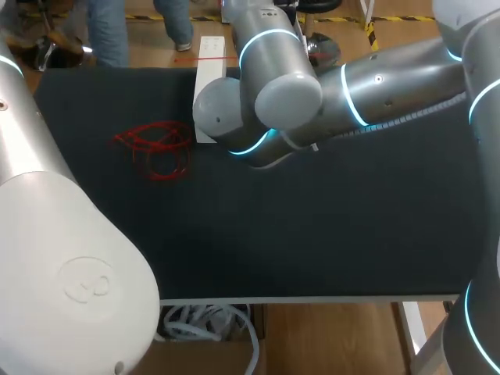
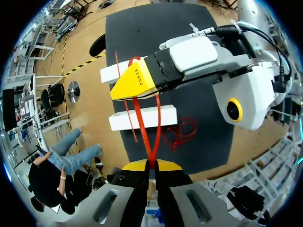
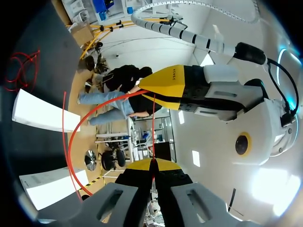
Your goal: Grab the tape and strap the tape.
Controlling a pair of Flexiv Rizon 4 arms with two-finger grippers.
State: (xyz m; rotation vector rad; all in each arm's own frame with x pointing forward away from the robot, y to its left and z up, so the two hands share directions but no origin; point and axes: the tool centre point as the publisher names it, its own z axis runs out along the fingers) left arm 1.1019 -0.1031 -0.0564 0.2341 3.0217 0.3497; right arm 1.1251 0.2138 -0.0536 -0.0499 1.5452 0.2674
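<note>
The red tape (image 2: 151, 151) hangs in the air above the white box (image 2: 142, 118), held at two places: the left end effector (image 2: 151, 164) has its yellow tips closed tight on the point where two strands of it meet, and the right end effector (image 3: 154, 164) is likewise pinched shut on a strand. From there the tape runs up in a narrow loop over the white box, with a loose tail curving out beside it. Held between both arms like this, the loop looks set up for strapping, each arm keeping one part taut so the other can work the band, though I cannot tell how far that has got. A tangled bundle of red tape (image 1: 156, 148) lies on the black table (image 1: 312, 234) just beside the white box, and a second box (image 2: 111, 74) lies parallel to it, a little apart. Both boxes are closed, so their contents cannot be seen
</note>
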